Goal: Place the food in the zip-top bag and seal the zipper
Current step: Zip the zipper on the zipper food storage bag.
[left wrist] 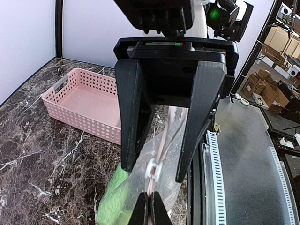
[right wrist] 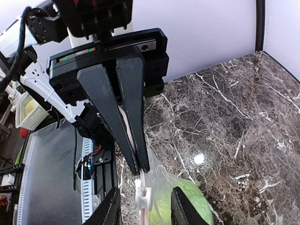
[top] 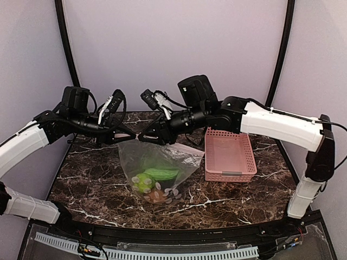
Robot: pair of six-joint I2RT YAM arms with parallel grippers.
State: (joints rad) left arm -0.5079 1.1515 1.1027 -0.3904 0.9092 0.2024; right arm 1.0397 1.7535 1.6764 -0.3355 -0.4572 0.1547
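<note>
The zip-top bag [top: 162, 162], clear with white dots, hangs by its top edge with its bottom resting on the table. Inside it lies the food: a green cucumber-like piece [top: 161, 173], a round green fruit [top: 143, 182] and a brown lump [top: 160, 195]. My left gripper [left wrist: 150, 202] is shut on the pink zipper strip [left wrist: 164, 140] at the bag's left end. My right gripper [right wrist: 148, 206] is open, with one finger on each side of the white slider [right wrist: 143, 198], not touching it. The slider also shows in the left wrist view [left wrist: 156, 168], just beyond my left fingertips.
An empty pink slotted basket [top: 227, 154] stands on the marble table just right of the bag; it also shows in the left wrist view [left wrist: 84, 103]. A black rail and white cable duct [top: 162, 252] run along the table's near edge.
</note>
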